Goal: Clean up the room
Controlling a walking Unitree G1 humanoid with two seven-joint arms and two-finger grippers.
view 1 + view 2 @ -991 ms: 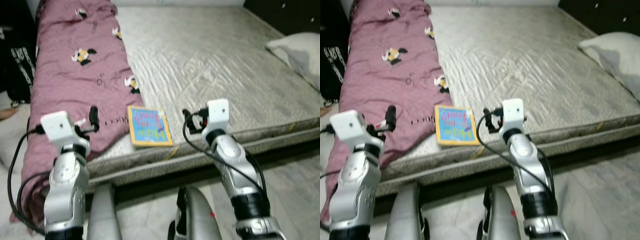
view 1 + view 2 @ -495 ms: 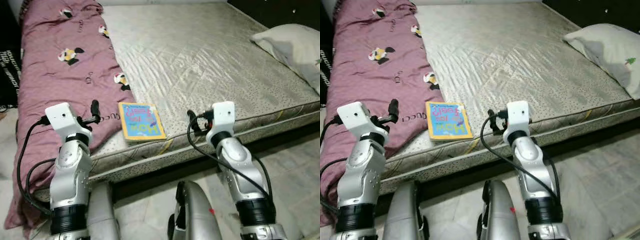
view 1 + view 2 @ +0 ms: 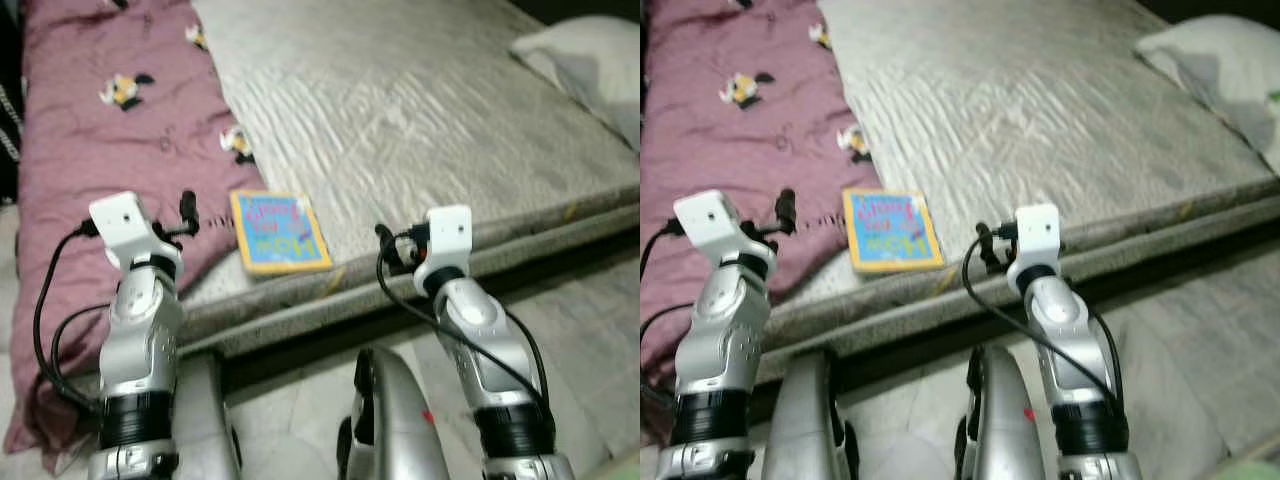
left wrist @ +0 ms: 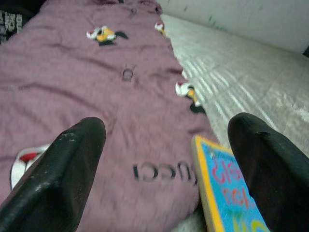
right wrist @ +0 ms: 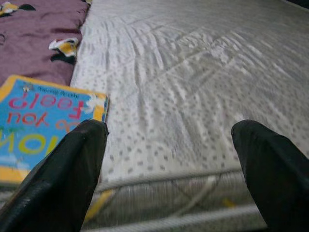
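- Book [image 3: 277, 231]: lies flat near the mattress [image 3: 430, 110] front edge, touching the purple blanket [image 3: 110, 130].
- Left gripper [image 4: 164, 164]: fingers spread, empty, over the blanket beside the book.
- Right gripper [image 5: 169, 169]: fingers spread, empty, at the mattress edge.
- Pillow [image 3: 585, 60]: far right.

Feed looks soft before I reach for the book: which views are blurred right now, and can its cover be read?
Both eye views are motion-blurred, so the blue, yellow-edged book shows smeared lettering. Right wrist view is sharper: "YOU FEEL" reads on its cover, with the near mattress edge soft. Left wrist view is mildly soft; the maroon printed blanket stays legible.
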